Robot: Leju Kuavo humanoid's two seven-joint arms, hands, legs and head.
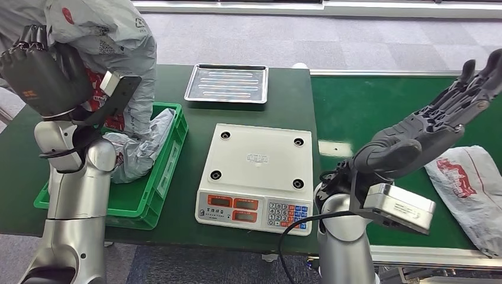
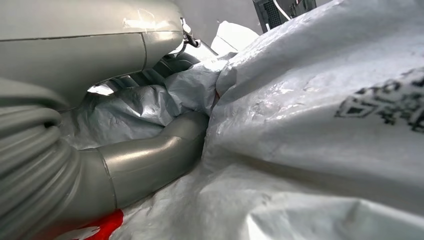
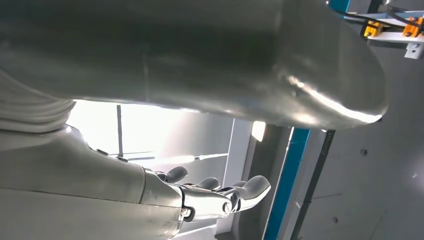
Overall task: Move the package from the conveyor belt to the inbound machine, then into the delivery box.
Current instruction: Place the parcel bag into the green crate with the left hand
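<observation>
My left hand (image 1: 41, 71) is raised over the green delivery box (image 1: 169, 171) and grips a grey plastic package (image 1: 118, 41) with red print, which hangs down toward the box. In the left wrist view my thumb (image 2: 150, 155) presses into the crinkled grey package (image 2: 320, 115). Another grey package (image 1: 142, 145) lies inside the box. The white scale (image 1: 257, 177), the inbound machine, is bare. My right hand (image 1: 444, 115) hovers over the green conveyor belt (image 1: 367, 100), fingers spread, holding nothing; its fingers (image 3: 220, 195) show in the right wrist view. One more package (image 1: 470, 189) lies on the belt.
A metal tray (image 1: 227, 83) sits behind the scale on the green table (image 1: 284, 89). A black cable (image 1: 296, 228) loops down across the table's front edge by my right arm. Grey floor lies beyond the table.
</observation>
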